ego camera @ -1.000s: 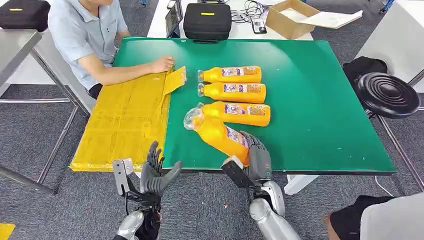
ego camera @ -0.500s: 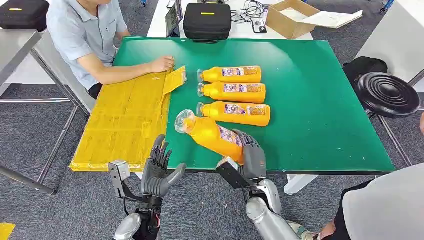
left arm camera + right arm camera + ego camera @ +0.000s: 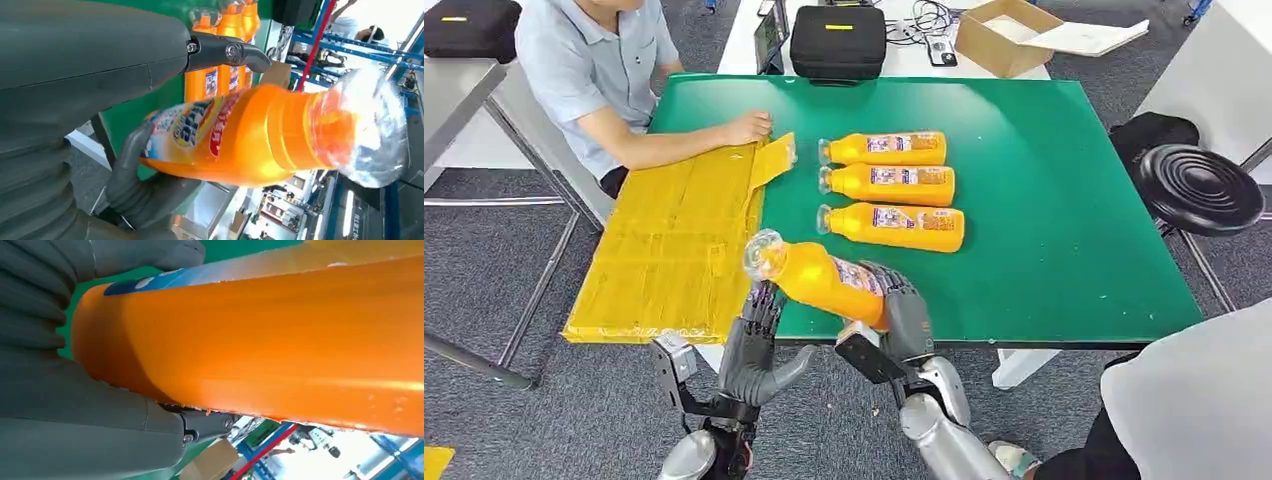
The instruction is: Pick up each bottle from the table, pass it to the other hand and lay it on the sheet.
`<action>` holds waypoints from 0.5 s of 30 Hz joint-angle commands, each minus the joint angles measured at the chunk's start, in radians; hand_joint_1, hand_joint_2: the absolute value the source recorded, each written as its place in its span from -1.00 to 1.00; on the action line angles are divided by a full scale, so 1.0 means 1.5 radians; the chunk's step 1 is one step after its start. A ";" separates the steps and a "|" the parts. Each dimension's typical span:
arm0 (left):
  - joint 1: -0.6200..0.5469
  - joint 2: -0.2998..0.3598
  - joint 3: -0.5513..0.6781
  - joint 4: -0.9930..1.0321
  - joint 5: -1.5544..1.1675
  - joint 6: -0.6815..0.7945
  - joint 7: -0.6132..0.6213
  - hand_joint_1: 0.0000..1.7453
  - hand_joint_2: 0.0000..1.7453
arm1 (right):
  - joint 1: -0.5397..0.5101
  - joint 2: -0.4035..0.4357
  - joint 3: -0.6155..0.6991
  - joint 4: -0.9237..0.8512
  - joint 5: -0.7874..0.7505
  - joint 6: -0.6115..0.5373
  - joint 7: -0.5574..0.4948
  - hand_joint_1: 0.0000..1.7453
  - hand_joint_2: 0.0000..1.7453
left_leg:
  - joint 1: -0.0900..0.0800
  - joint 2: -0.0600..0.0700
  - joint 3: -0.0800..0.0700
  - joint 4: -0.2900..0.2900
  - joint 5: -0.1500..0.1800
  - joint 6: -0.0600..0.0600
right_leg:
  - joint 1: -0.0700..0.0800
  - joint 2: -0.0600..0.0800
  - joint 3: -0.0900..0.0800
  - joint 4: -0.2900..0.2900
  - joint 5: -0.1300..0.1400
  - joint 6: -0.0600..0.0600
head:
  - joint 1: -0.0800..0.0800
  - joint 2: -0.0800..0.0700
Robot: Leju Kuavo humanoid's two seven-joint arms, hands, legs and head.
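Observation:
My right hand (image 3: pixel 904 318) grips the base end of an orange bottle (image 3: pixel 822 279) and holds it tilted above the green table's (image 3: pixel 1044 200) front edge, its clear cap end toward the yellow sheet (image 3: pixel 674 240). The right wrist view has the bottle (image 3: pixel 280 340) close up in the hand (image 3: pixel 75 415). My left hand (image 3: pixel 759 348) is open, fingers raised just under the bottle's neck; contact is unclear. In the left wrist view the bottle (image 3: pixel 260 135) lies beside my left hand (image 3: pixel 100 55). Three more bottles (image 3: pixel 886 149) (image 3: pixel 889 184) (image 3: pixel 894 226) lie in a row on the table.
A seated person rests a hand (image 3: pixel 749 127) on the sheet's far corner. A black case (image 3: pixel 838 40) and a cardboard box (image 3: pixel 1004 35) stand behind the table. A black stool (image 3: pixel 1199 190) is at the right, and another person (image 3: pixel 1184 420) stands at the lower right.
My right hand lifted the bottle off the table and carried it left toward the sheet. My left hand rose to just beneath the bottle's neck.

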 commanded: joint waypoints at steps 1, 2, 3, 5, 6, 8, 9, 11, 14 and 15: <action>-0.088 -0.014 -0.003 0.118 -0.006 0.084 0.026 -1.00 1.00 | -0.031 0.034 0.100 0.015 -0.007 -0.012 0.020 1.00 1.00 | 0.000 0.000 0.003 0.000 -0.001 -0.001 | 0.000 -0.001 0.003 0.000 -0.001 -0.001 | 0.000 0.000; -0.090 -0.013 -0.002 0.113 -0.008 0.089 0.017 -1.00 1.00 | -0.036 0.039 0.105 0.019 -0.015 -0.008 0.024 1.00 1.00 | 0.000 0.000 0.002 0.000 0.000 -0.001 | 0.000 -0.001 0.002 0.000 -0.001 -0.001 | 0.000 0.000; -0.088 -0.011 -0.002 0.104 -0.011 0.095 0.011 -1.00 1.00 | -0.041 0.043 0.109 0.023 -0.023 -0.009 0.022 1.00 1.00 | 0.000 0.000 0.001 0.000 0.000 0.000 | 0.000 0.000 0.001 0.000 0.000 -0.001 | 0.000 0.000; -0.081 -0.003 -0.002 0.086 -0.011 0.092 0.009 -1.00 1.00 | -0.047 0.046 0.116 0.026 -0.036 0.002 0.018 1.00 1.00 | 0.000 0.000 0.001 0.000 0.000 0.000 | 0.000 0.000 0.001 0.000 0.000 -0.001 | 0.000 0.000; -0.075 0.002 0.001 0.074 -0.009 0.090 0.007 -1.00 1.00 | -0.049 0.046 0.122 0.026 -0.038 0.005 0.014 1.00 1.00 | 0.000 0.001 0.002 0.000 -0.001 -0.001 | 0.000 0.001 0.002 0.000 -0.001 -0.001 | 0.000 0.000; -0.070 0.004 0.009 0.064 -0.006 0.092 0.007 -1.00 1.00 | -0.047 0.048 0.126 0.025 -0.045 0.006 0.010 1.00 1.00 | 0.000 0.002 0.003 0.000 -0.001 -0.001 | 0.000 0.001 0.003 0.000 -0.001 -0.001 | 0.000 0.000; -0.070 0.004 0.021 0.062 -0.001 0.102 0.007 -1.00 1.00 | -0.044 0.050 0.137 0.027 -0.046 0.009 0.006 1.00 1.00 | 0.000 0.001 0.001 0.000 -0.001 0.000 | 0.000 0.001 0.001 0.000 0.000 -0.001 | 0.000 0.000; -0.073 0.004 0.040 0.061 0.007 0.113 0.006 -1.00 1.00 | -0.037 0.053 0.155 0.026 -0.044 0.015 0.001 1.00 1.00 | 0.000 0.001 0.001 -0.001 0.000 0.000 | 0.000 0.001 0.002 0.000 0.000 -0.001 | 0.000 0.000; -0.066 0.002 0.055 0.037 0.017 0.114 0.004 -1.00 1.00 | -0.033 0.053 0.183 0.025 -0.039 0.017 0.009 1.00 1.00 | 0.000 0.001 0.003 -0.001 -0.001 -0.001 | 0.000 0.001 0.003 0.000 -0.001 -0.001 | 0.000 0.000; -0.061 0.001 0.057 0.022 0.027 0.103 0.000 -1.00 1.00 | -0.032 0.052 0.194 0.026 -0.042 0.027 0.010 1.00 1.00 | 0.001 0.001 0.002 0.000 -0.001 -0.001 | 0.000 0.001 0.002 0.000 -0.001 -0.001 | 0.000 0.000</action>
